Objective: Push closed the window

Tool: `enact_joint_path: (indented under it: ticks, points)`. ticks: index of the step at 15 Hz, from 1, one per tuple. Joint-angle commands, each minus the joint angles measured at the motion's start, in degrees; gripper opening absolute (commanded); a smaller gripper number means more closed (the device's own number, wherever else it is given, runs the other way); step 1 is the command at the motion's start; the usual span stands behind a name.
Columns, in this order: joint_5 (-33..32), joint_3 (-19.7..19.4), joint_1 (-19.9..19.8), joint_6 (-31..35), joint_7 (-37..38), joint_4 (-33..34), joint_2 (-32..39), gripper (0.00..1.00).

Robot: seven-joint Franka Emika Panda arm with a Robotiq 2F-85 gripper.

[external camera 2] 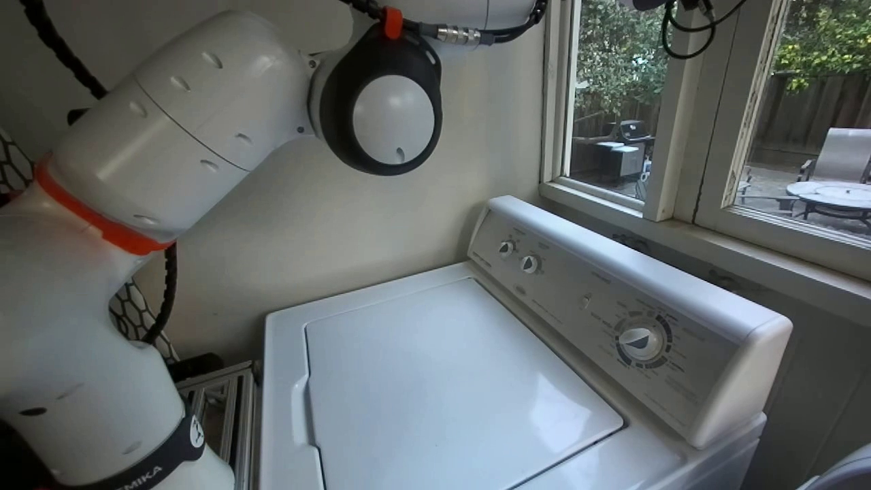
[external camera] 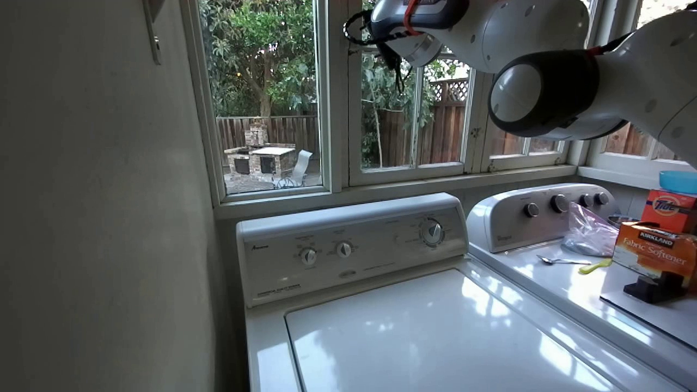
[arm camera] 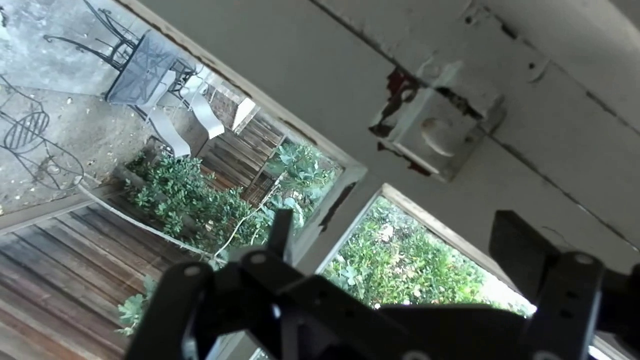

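Observation:
The window (arm camera: 280,55), a white-painted sash with flaking paint on its glass edges, fills much of the wrist view. A bar crosses its glass. A box-shaped latch (arm camera: 440,132) sits across the dark line between sash and frame. In both exterior views this window (external camera: 405,174) looks about flush with its frame; any small gap is too fine to tell. My gripper (arm camera: 395,230) is open in front of it, with nothing held between its fingers (arm camera: 522,250). Whether a finger touches the stile I cannot tell. The fingers do not show in the second exterior view.
A tall single pane (external camera: 261,87) stands left of the sash. Below is the washer's control panel (external camera: 375,250). The arm (external camera: 544,38) passes before the right-hand panes. A fabric softener box (external camera: 656,247), plastic bag (external camera: 588,234) and spoon (external camera: 563,261) lie on the neighbouring machine.

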Motion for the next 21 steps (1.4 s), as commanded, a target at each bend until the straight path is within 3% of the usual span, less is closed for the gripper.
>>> enact_joint_path:
  ticks: [1,4,10,17,21]
  points:
    - [-3.5,-0.6,-1.2,-6.4,0.7,-0.9,-3.0,1.00]
    - [-4.7,0.1,-2.9,-12.2,-2.2,-1.7,-6.1,1.00]
    - [-10.5,-4.0,-5.8,-34.2,-2.4,-2.4,-14.0,1.00]
    - [-20.5,-10.0,-4.9,-57.1,-4.2,-2.0,-23.0,1.00]
    - [-22.5,-10.0,-4.4,-72.8,-7.3,-2.4,-27.8,1.00]
